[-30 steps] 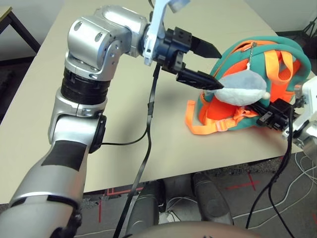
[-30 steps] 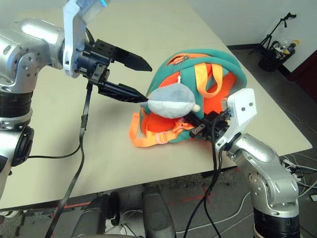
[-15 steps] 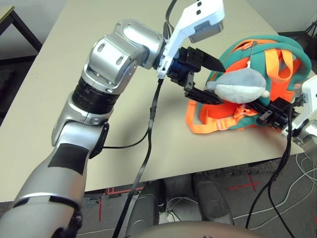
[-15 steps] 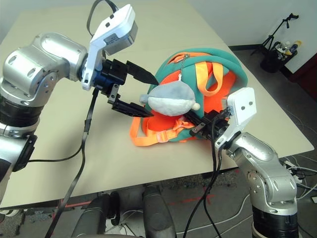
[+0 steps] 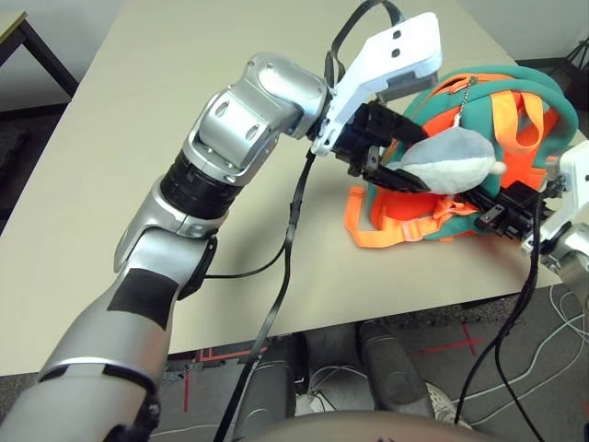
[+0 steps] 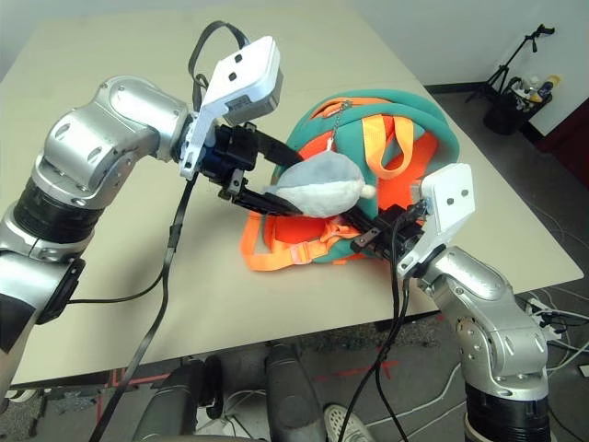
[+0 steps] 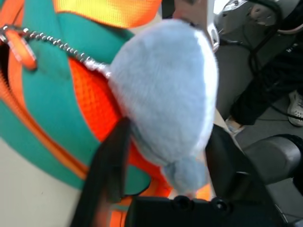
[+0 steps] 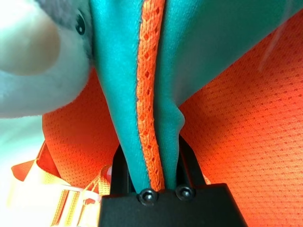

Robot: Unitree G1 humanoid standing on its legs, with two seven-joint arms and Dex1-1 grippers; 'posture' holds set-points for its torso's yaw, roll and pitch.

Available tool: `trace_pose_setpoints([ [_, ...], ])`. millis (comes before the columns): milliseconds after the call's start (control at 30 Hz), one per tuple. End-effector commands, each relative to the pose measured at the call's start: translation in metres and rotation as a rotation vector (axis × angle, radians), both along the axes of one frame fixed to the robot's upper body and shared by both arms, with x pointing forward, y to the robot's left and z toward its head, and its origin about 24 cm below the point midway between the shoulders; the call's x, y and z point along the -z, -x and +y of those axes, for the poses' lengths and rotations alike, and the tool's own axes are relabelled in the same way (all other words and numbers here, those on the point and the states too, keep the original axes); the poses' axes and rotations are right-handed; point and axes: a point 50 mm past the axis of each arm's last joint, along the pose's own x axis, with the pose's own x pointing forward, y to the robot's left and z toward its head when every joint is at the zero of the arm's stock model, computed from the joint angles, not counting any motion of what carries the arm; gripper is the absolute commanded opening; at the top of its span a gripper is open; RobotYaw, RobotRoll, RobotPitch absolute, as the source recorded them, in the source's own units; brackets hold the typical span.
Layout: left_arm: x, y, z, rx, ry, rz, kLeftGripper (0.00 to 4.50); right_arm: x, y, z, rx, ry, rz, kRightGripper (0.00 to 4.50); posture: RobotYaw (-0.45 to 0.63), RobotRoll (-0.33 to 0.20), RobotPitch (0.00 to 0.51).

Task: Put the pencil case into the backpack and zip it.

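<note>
- Left wrist view: my left gripper (image 7: 161, 161) is straddling the grey-white plush shark charm (image 7: 165, 94), one black finger on each side of its soft body, the jaws about half open; whether the pads are pressing the plush yet I cannot tell.
- The charm is hanging by a small bead chain (image 7: 57, 47) from the small teal fabric backpack (image 5: 515, 87) with the orange mesh back panel.
- In the right wrist view, my right gripper (image 8: 151, 175) is pinching nearly shut on the backpack's teal shoulder strap with its orange mesh trim (image 8: 149, 94), steadying the bag at the edge nearest me.
- The backpack is lying on the beige table (image 5: 138, 138), back panel facing me, its orange webbing straps (image 5: 386, 235) spilling onto the tabletop.
- As for progress, I judge the packing step is behind me, since the flat white pencil case is probably inside the bag.
- What is left, as far as I can judge, is the zipping: the charm seems to be in the way, and I am likely handling it to get at the zipper.
</note>
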Motion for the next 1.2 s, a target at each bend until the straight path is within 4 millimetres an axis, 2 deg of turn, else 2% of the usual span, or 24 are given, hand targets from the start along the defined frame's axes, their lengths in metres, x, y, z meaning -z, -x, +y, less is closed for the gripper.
trace_pose_setpoints([
  [33, -0.013, -0.005, 0.003, -0.033, 0.048, -0.041, 1.31, 0.006, 0.001, 0.008, -0.037, -0.008, 0.023, 0.21, -0.14, 0.0, 0.181],
  [133, -0.028, -0.014, 0.009, -0.086, 0.107, -0.056, 0.41, 0.006, 0.0, 0.009, -0.04, -0.009, 0.024, 0.21, -0.14, 0.0, 0.18],
  [200, -0.035, -0.016, 0.012, -0.095, 0.13, -0.054, 0.07, 0.006, 0.0, 0.009, -0.04, -0.009, 0.024, 0.21, -0.14, 0.0, 0.18],
  [300, -0.052, -0.019, 0.022, -0.117, 0.206, -0.029, 0.07, 0.007, 0.0, 0.009, -0.043, -0.009, 0.025, 0.21, -0.14, 0.0, 0.179],
  [367, -0.056, -0.019, 0.028, -0.125, 0.244, -0.015, 0.07, 0.007, 0.0, 0.009, -0.044, -0.009, 0.027, 0.21, -0.13, 0.0, 0.178],
  [600, -0.056, -0.022, 0.05, -0.186, 0.371, 0.063, 0.07, 0.01, 0.0, 0.011, -0.049, -0.013, 0.031, 0.21, -0.13, 0.0, 0.175],
  [833, -0.056, -0.02, 0.067, -0.264, 0.399, 0.192, 0.07, 0.012, 0.001, 0.011, -0.046, -0.015, 0.032, 0.21, -0.13, 0.0, 0.174],
  [1200, -0.055, -0.025, 0.105, -0.456, 0.557, 0.359, 0.07, 0.012, 0.0, 0.009, -0.042, -0.014, 0.033, 0.21, -0.12, 0.0, 0.178],
])
